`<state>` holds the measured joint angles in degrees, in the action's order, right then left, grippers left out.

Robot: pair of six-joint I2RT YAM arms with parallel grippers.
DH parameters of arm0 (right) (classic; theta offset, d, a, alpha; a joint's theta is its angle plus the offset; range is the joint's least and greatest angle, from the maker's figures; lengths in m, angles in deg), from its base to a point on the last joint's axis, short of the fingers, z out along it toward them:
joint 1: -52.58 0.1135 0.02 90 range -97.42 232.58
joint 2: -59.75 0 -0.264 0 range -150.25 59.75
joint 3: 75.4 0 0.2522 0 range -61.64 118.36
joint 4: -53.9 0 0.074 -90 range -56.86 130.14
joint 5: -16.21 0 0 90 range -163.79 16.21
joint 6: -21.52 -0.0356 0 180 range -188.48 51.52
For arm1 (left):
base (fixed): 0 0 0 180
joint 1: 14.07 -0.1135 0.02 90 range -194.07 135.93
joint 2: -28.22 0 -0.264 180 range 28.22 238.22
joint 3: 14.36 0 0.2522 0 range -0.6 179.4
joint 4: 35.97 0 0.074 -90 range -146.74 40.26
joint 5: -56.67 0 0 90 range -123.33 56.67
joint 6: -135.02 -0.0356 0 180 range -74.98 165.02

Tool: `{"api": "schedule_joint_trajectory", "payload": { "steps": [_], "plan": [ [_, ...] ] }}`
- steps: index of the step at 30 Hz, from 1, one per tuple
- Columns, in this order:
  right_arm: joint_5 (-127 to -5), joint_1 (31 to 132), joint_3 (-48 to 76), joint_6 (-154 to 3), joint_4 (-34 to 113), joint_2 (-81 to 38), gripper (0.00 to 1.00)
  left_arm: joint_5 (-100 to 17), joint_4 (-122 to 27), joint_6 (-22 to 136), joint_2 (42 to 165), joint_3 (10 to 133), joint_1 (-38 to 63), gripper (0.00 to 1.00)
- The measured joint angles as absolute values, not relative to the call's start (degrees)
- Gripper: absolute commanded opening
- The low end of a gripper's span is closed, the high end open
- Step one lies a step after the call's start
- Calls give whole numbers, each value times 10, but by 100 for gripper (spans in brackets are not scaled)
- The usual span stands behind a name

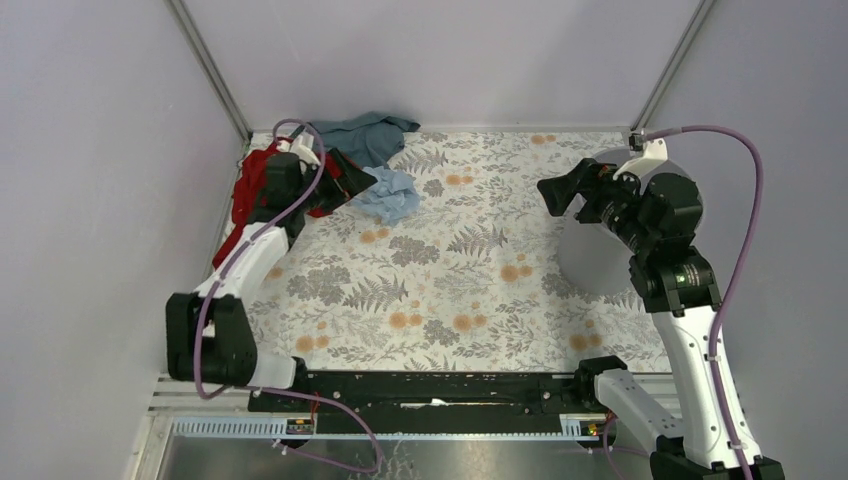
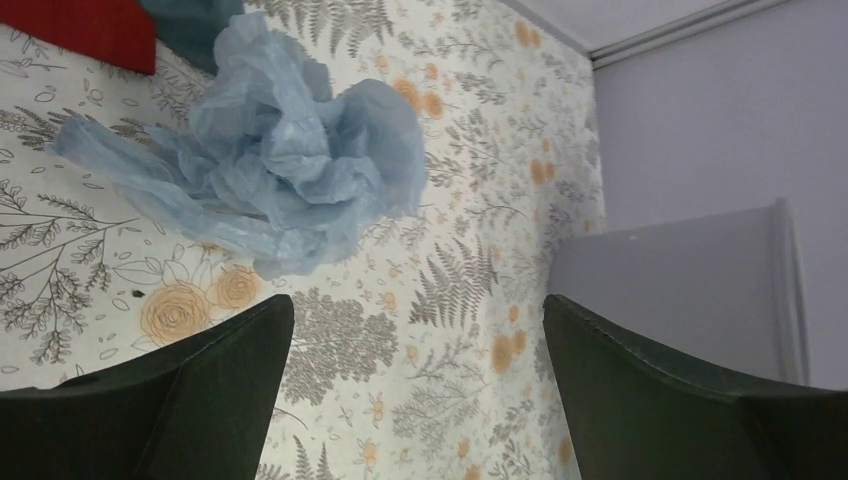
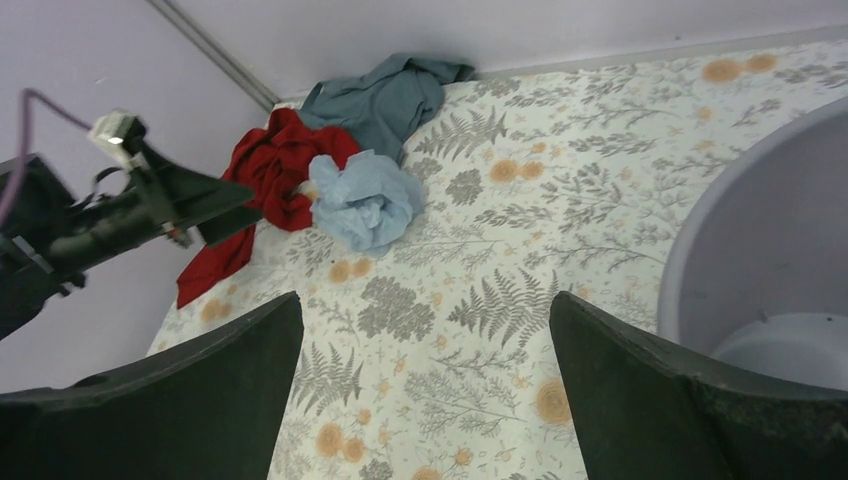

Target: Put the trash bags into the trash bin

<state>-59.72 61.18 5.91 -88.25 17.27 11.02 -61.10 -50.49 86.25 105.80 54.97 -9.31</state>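
The pale blue trash bag [image 1: 390, 195] lies crumpled on the floral tablecloth at the back left. My left gripper [image 1: 352, 176] is open and empty, just left of the bag and apart from it. In the left wrist view the bag [image 2: 270, 170] lies beyond the open gripper [image 2: 416, 305]. The light grey trash bin [image 1: 590, 262] stands at the right, partly hidden by my right arm. My right gripper [image 1: 556, 196] is open and empty, held above the table just left of the bin. The right wrist view shows the bin's rim [image 3: 760, 230], the bag [image 3: 365, 200] and the open gripper [image 3: 425, 300].
A red cloth [image 1: 255, 190] lies under the left arm beside the bag. A teal-grey cloth [image 1: 365, 135] lies behind it at the back wall. Both show in the right wrist view, red [image 3: 275, 175] and teal-grey [image 3: 385, 95]. Walls close in the table's back and sides.
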Motion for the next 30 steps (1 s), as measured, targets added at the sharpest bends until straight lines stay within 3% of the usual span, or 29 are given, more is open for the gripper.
{"api": "schedule_joint_trajectory", "payload": {
  "steps": [9,11,15,23,30],
  "plan": [
    [-514,612,57,-902,174,68,100,-544,-500,831,1212,622,-37,96],
    [-494,612,58,-907,173,47,100,-535,-501,826,1243,638,-31,88],
    [-482,639,75,-902,153,-8,100,-516,-500,814,1291,658,-31,59],
    [-553,813,136,-880,137,-96,100,-526,-450,820,1301,605,-28,1],
    [-628,905,132,-889,139,-185,100,-542,-418,836,1234,462,-11,0]
  ]
}}
